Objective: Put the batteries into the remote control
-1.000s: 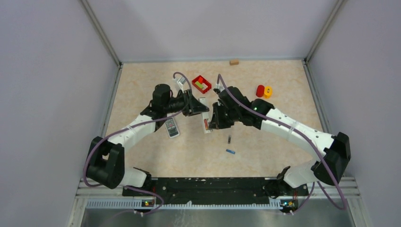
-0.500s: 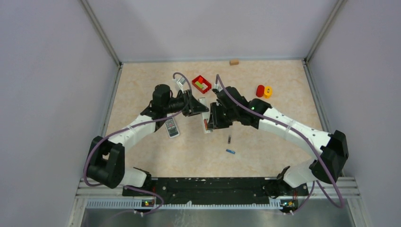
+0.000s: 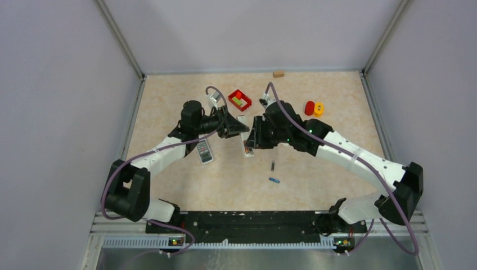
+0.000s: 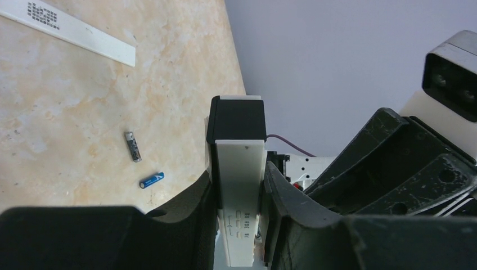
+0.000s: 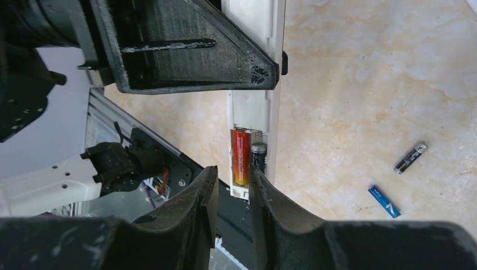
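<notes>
Left gripper [image 4: 239, 188] clamps a slim white plastic remote [image 4: 238, 160], with a red cylindrical cell [image 5: 241, 157] and a dark cell [image 5: 259, 154] in its bay. Right gripper [image 5: 233, 179] is slightly parted and empty. A grey-black cell [image 5: 410, 158] and a blue cell [image 5: 385, 201] lie on the beige marbled tabletop [image 3: 315, 183], between pale lilac walls [image 3: 253, 34].

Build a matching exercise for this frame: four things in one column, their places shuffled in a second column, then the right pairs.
Things
1. red battery
2. blue battery
3. white remote
4. second remote

Places
a. flat on the table, beside the left arm
b. clamped in the left claw
c. in the white remote's open compartment, next to a dark cell
d. loose on the table, apart from both remotes

Pairs: 1-c, 2-d, 3-b, 4-a
</notes>
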`<state>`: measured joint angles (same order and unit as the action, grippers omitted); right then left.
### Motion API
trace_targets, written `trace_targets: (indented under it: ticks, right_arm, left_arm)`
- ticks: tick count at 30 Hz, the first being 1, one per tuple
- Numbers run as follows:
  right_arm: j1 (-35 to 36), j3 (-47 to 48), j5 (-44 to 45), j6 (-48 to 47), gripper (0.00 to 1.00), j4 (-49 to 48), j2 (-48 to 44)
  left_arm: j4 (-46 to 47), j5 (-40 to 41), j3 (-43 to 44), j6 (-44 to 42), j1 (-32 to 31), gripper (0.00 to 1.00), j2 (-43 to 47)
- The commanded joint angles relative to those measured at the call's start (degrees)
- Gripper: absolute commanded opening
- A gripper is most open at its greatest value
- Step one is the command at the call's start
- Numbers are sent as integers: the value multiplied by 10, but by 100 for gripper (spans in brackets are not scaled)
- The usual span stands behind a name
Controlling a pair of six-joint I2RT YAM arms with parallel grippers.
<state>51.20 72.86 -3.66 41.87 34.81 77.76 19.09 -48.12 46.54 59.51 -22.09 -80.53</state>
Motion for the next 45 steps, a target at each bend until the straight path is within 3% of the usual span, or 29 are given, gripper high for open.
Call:
trace_targets:
  ticks: [1,11,18,23,26,36,45]
  right_arm:
    - [-6,-2,22,18,29,-41,-39]
    - [-8,-4,52,14,32,-34,-69]
    - [-8,-94,97,88,70,-126,-155]
    - [-8,-211,77,152,80,-315,-224]
    - [-8,-254,65,167,81,-402,-242]
    - [-8,-299,51,175,82,-539,-256]
    - [-8,-331,80,190,63,-579,-279]
  left_arm:
    - [66,-9,-8,55,6,0,8]
    - [69,-5,-3,102,14,0,32]
    - [127,-4,-8,188,26,0,29]
    - [200,6,-18,280,29,0,29]
    - [203,4,-10,329,29,0,28]
    - [279,29,-18,471,30,0,33]
    - [279,28,-8,474,30,0,39]
